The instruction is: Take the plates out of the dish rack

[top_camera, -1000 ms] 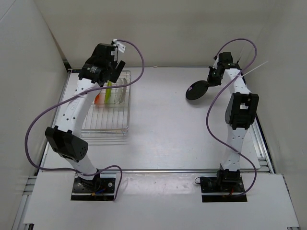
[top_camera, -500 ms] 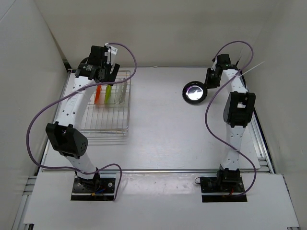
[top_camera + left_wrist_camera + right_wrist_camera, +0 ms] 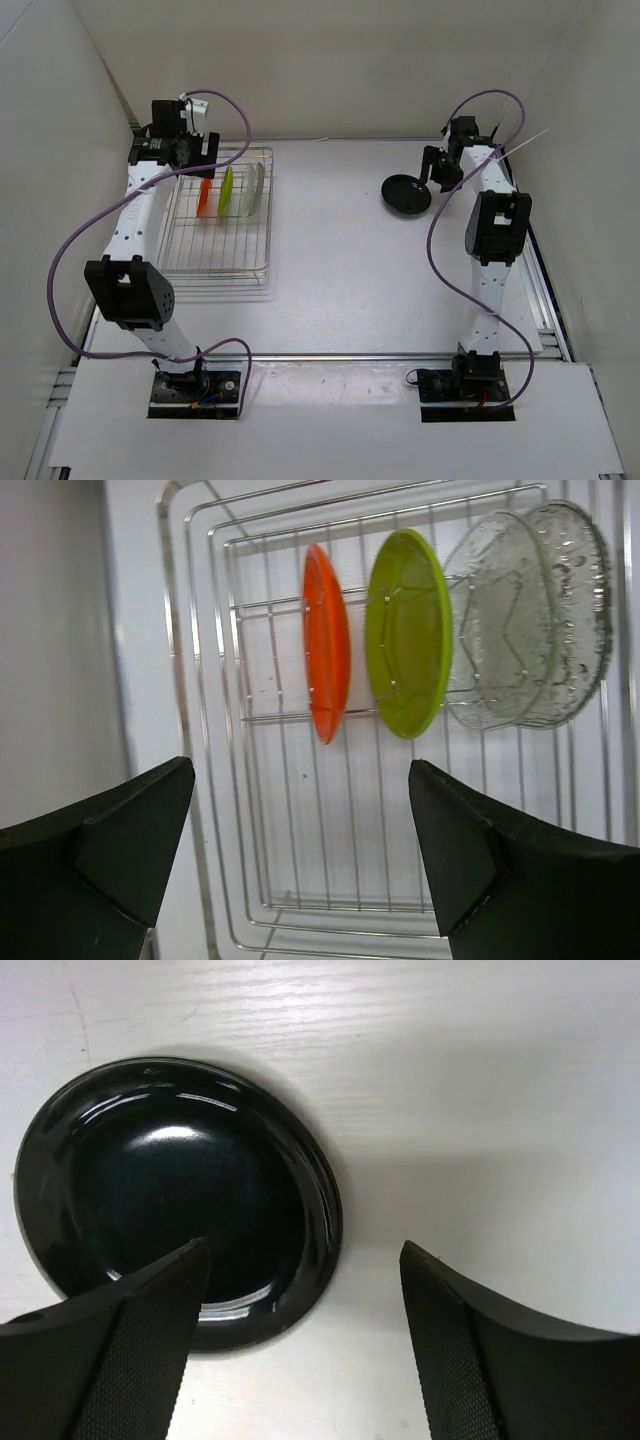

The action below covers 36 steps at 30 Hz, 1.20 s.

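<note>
Four plates stand on edge in the rack, orange leftmost, ahead of the wide-spread left fingers, the nearer arm's; the parted right fingers hover over the black plate flat on the tabletop.

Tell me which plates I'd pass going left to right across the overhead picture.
Orange plate → green plate → two clear plates, all four standing on edge in the rack → black plate, lying flat on the table.
</note>
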{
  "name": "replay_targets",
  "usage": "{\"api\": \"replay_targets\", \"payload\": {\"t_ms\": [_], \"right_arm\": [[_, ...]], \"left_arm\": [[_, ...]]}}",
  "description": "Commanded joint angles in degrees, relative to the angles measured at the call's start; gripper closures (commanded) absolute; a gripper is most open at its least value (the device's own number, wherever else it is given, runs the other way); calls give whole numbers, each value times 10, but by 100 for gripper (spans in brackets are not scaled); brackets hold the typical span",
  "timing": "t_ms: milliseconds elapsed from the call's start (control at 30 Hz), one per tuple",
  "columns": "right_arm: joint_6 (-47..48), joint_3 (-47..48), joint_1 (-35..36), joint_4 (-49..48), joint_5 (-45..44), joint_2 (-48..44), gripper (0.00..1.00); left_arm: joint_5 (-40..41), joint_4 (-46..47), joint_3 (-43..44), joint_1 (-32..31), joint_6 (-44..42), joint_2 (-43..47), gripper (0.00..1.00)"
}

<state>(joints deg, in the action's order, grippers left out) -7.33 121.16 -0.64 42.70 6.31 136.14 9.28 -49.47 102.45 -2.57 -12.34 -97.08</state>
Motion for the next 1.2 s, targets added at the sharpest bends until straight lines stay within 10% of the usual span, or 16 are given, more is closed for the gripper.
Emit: {"api": "replay_targets", "payload": {"t_ms": [0,100,567,833,1167], "right_arm": [[4,9,-5,-2,-54,-107,18],[4,-6,-5,4,-72,-162,0],[36,-106,0,76,12,-344,4],[36,-119,12,76,18,-359,5],[36,-119,17,76,23,-359,6]], "left_arm": [[-108,19,-6,14,24,25,1],[-143,28,-1,20,36,8,1],[-156,46,65,55,48,-128,7],[-156,51,57,60,66,-151,42],[-145,45,46,60,72,-167,60]]}}
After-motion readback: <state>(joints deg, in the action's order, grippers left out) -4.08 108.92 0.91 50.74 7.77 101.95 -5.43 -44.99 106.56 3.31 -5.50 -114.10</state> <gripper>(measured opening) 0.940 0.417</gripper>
